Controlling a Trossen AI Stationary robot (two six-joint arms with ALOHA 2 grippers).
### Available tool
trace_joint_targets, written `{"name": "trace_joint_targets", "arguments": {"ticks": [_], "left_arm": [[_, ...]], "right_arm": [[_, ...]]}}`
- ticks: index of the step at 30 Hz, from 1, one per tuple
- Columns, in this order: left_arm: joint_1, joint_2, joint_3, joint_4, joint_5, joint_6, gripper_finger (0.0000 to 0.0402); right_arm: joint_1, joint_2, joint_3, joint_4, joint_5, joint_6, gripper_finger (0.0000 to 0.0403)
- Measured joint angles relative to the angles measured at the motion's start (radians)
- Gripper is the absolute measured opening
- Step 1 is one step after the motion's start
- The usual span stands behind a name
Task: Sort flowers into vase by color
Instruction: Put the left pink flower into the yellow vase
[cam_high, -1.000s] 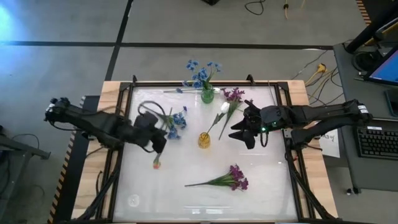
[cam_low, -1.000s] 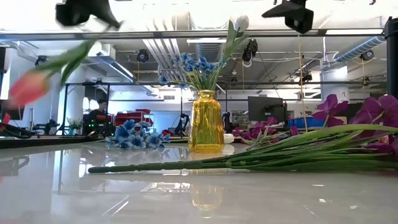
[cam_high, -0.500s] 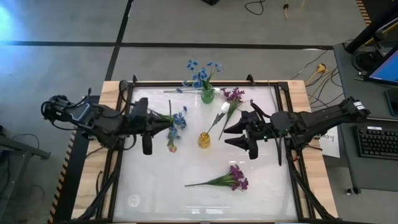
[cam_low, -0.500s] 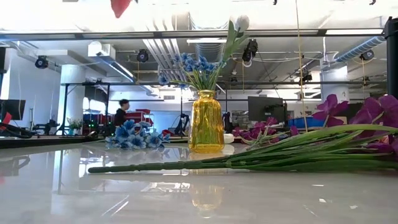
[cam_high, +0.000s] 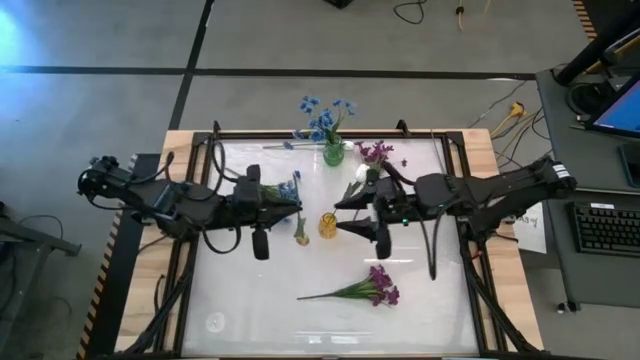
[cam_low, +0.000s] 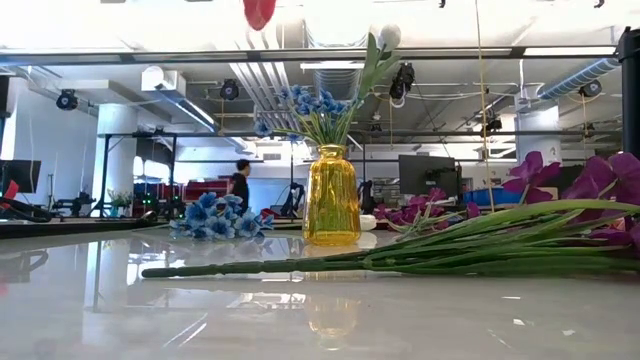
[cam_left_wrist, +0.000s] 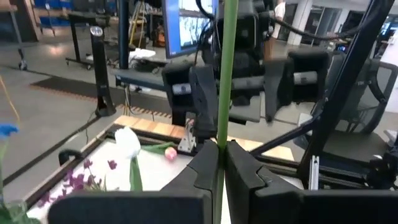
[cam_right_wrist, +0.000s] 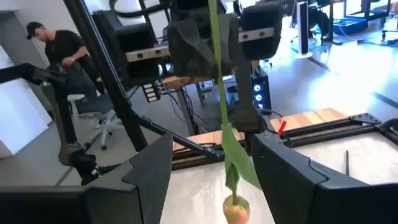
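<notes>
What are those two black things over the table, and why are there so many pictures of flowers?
They are two robot arms sorting fake flowers into vases by color. One camera looks straight down, one sits at table height, and one rides on each wrist. The left pincer is shut on a pink tulip's stem. The right pincer is open, facing it. On the table stand a yellow vase and a green vase with blue flowers. A purple bunch lies nearby.
</notes>
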Motion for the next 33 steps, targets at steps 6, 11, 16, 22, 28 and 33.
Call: {"name": "trace_joint_targets", "arguments": {"ticks": [6,11,16,22,28,33], "left_arm": [[0.000,0.050,0.071,0.008,-0.003,0.028,0.0000],[-0.002,0.097,0.130,-0.010,-0.003,0.028,0.0000],[-0.012,0.135,0.175,-0.027,0.000,0.039,0.0000],[-0.014,0.152,0.227,-0.052,0.000,0.029,0.0000],[-0.014,0.138,0.281,-0.161,0.010,-0.021,0.0014],[-0.014,0.132,0.367,-0.320,0.084,-0.057,0.0057]], "right_arm": [[-0.003,0.136,0.148,-0.119,0.000,0.001,0.0210],[-0.006,0.220,0.235,-0.115,0.017,-0.005,0.0210],[-0.007,0.250,0.275,-0.179,0.066,-0.006,0.0191],[-0.003,0.241,0.280,-0.200,0.068,-0.008,0.0079],[0.020,0.203,0.280,-0.202,0.068,-0.039,0.0021],[0.042,0.143,0.280,-0.203,0.069,-0.047,0.0019]]}}
